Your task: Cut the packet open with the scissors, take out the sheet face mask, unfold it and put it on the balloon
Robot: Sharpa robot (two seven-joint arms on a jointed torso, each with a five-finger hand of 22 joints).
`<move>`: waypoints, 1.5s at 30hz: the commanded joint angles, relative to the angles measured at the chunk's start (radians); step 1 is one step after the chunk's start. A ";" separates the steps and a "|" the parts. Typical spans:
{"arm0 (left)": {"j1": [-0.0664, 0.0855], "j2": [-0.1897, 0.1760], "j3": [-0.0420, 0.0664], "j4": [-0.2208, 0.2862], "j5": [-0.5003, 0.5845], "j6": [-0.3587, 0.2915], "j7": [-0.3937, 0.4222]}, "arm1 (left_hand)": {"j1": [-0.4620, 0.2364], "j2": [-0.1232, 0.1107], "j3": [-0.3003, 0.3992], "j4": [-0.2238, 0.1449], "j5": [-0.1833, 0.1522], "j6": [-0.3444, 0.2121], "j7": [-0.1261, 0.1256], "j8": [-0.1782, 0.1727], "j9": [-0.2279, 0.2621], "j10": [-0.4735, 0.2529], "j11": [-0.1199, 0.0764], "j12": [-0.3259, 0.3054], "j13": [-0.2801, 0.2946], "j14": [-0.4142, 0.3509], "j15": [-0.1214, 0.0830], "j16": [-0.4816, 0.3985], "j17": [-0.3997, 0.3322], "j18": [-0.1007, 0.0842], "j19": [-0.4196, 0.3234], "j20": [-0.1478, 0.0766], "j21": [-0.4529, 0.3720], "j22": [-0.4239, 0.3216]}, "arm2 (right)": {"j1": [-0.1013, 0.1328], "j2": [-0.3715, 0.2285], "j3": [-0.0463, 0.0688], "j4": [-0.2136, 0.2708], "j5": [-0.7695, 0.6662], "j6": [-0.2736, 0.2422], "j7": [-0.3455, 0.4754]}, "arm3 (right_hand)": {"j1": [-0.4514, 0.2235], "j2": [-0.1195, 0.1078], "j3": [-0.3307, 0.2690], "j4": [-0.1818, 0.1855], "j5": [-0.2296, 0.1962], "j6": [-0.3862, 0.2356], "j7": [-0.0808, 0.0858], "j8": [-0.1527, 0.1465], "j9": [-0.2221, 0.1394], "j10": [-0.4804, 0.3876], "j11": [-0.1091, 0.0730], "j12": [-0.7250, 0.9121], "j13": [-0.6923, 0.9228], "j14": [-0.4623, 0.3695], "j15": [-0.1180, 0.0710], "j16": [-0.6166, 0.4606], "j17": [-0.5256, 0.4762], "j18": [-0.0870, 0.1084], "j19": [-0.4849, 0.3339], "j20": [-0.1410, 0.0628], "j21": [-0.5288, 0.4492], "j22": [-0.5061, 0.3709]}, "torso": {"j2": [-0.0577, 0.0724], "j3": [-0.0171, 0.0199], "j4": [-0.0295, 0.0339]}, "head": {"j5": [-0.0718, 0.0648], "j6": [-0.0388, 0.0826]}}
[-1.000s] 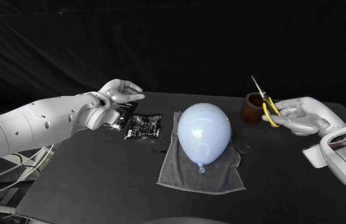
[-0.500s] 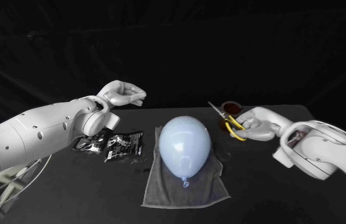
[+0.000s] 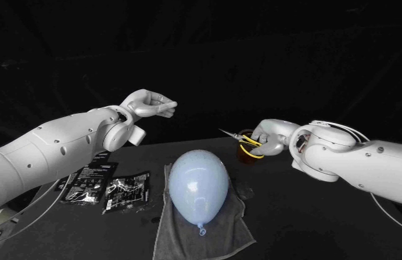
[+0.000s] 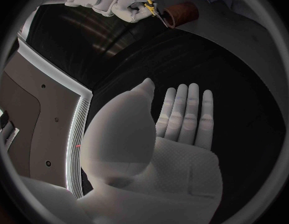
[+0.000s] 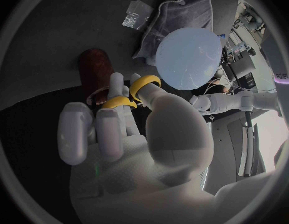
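Observation:
The pale blue balloon [image 3: 198, 183] lies on a grey towel [image 3: 219, 237] in the middle of the table. Two black packets [image 3: 87, 182] [image 3: 127, 191] lie flat to its left. My left hand [image 3: 151, 104] is raised above the table's back left, loosely curled and holding nothing; its palm [image 4: 175, 134] is bare. My right hand [image 3: 264, 137] grips the yellow-handled scissors [image 3: 248, 142] just over a brown cup [image 3: 248, 154], blades pointing left. The right wrist view shows the scissors [image 5: 129, 93], the cup [image 5: 94, 72], the balloon [image 5: 189, 57] and a packet [image 5: 137, 15].
The brown cup stands behind the balloon's right side, close under my right hand. My right forearm [image 3: 352, 158] reaches across the table's right part. In the left wrist view my right hand [image 4: 129, 7] and the cup [image 4: 179, 14] sit far across the table.
The head camera has shifted. My right hand has carried the scissors from right of the cup to over it, and the blades have tipped from upright to pointing left. The left hand stays raised.

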 commanded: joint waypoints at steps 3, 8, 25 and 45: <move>0.019 0.072 0.002 -0.081 -0.082 0.091 0.017 | 0.005 0.000 -0.015 -0.001 -0.004 -0.013 0.011 -0.016 -0.005 -0.012 0.008 -0.027 0.000 -0.025 0.008 -0.036 -0.011 -0.024 -0.026 0.001 -0.017 -0.010 | 0.026 0.054 0.001 -0.042 -0.113 0.087 -0.083 | 0.004 -0.009 0.221 -0.031 -0.005 0.009 -0.002 0.007 0.002 0.096 -0.074 -0.004 -0.002 0.051 -0.006 0.004 0.002 -0.005 0.016 -0.002 0.010 0.177 | 0.002 0.0013 -0.0019 | -0.019 0.010; 0.033 0.129 0.003 -0.140 -0.134 0.111 0.030 | 0.006 -0.004 -0.034 -0.001 -0.004 -0.020 0.011 -0.028 -0.008 -0.022 0.012 -0.050 -0.001 -0.042 0.015 -0.065 -0.021 -0.035 -0.037 0.002 -0.025 -0.016 | 0.049 0.089 0.001 -0.057 -0.156 0.125 -0.096 | 0.005 -0.010 0.222 -0.030 -0.005 0.010 -0.002 0.007 0.002 0.097 -0.074 -0.004 -0.002 0.051 -0.006 0.005 0.003 -0.006 0.018 -0.002 0.016 0.179 | 0.004 0.0024 -0.0027 | -0.027 0.013; 0.054 0.306 0.003 -0.261 -0.401 0.129 0.055 | 0.052 -0.014 -0.229 0.007 -0.004 -0.094 0.028 -0.093 -0.023 -0.163 0.064 -0.097 -0.004 -0.341 0.084 -0.249 -0.121 -0.067 -0.389 0.004 -0.146 -0.063 | 0.090 0.274 0.000 -0.222 -0.376 0.175 -0.080 | 0.005 -0.015 0.226 -0.020 -0.005 0.011 -0.003 0.007 0.005 0.099 -0.074 -0.007 -0.004 0.052 -0.006 0.008 0.009 -0.008 0.022 -0.002 0.024 0.183 | 0.005 0.0017 0.0005 | -0.039 0.034; 0.054 0.384 0.000 -0.317 -0.508 0.117 0.024 | 0.097 0.041 -0.214 0.000 -0.004 -0.119 0.039 -0.116 -0.021 -0.161 0.055 -0.094 -0.002 -0.141 0.066 -0.217 -0.091 -0.013 -0.244 0.000 -0.100 -0.046 | 0.091 0.335 -0.002 -0.231 -0.541 0.138 -0.082 | 0.008 -0.021 0.230 -0.012 -0.005 0.014 -0.004 0.007 0.008 0.105 -0.074 -0.009 -0.007 0.054 -0.005 0.011 0.016 -0.011 0.028 -0.002 0.037 0.189 | 0.004 0.0006 -0.0012 | -0.031 0.032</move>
